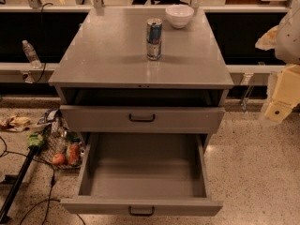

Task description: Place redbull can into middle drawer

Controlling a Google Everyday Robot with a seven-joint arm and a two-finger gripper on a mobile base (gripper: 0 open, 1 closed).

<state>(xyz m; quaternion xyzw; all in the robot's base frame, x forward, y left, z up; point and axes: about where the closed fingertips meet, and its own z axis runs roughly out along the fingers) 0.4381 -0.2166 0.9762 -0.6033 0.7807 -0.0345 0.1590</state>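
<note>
- Gripper (279, 104) is hanging at far rt edge of view, beside the cabinet's (112, 55) rt side, level w/ its upper part.
- Gripper opening: apart.
- It is touching neither can nor drawer, and is well apart from both.
- Redbull can (154, 39) is standing upright on the cabinet top, centre, near white bowl (179, 16), not touching it.
- Middle drawer (143, 172) is sitting pulled out, below the other handled drawer front (142, 118).

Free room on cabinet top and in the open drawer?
Open grey-brown middle drawer tray: bare throughout. Grey cabinet top: free left and front; crowded centre by slim blue-and-silver redbull can and back-centre by white bowl; gripper hangs right of the cabinet.
</note>
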